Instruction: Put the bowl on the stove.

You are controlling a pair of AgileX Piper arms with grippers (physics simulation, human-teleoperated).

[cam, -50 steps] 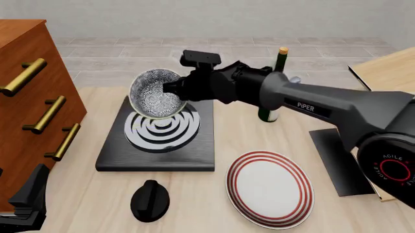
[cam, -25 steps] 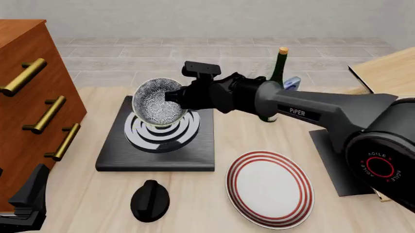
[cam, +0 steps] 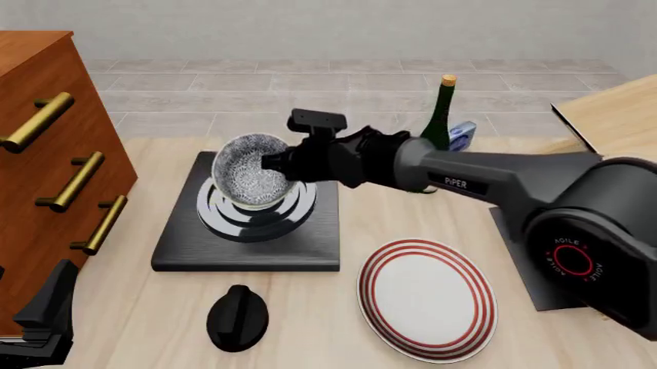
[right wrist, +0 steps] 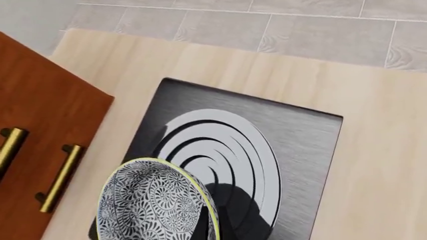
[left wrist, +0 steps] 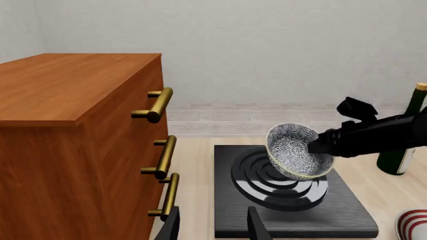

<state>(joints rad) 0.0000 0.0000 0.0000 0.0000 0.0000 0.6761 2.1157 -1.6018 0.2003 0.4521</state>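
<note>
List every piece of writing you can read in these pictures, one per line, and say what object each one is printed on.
"PiPER": white lettering on the right arm's grey link, front view.
"AGILE" plus one more character I cannot make out: ringed around the red circle on the same arm's joint cap, front view.
The label on the green bottle is too small to read.

We count one bowl (cam: 252,180), one stove (cam: 308,240), one red-ringed plate (cam: 428,298), one black knob (cam: 237,317), one green bottle (cam: 441,111), one wooden drawer chest (cam: 41,177) with three brass handles (cam: 71,181), and two arms (cam: 482,184).
</note>
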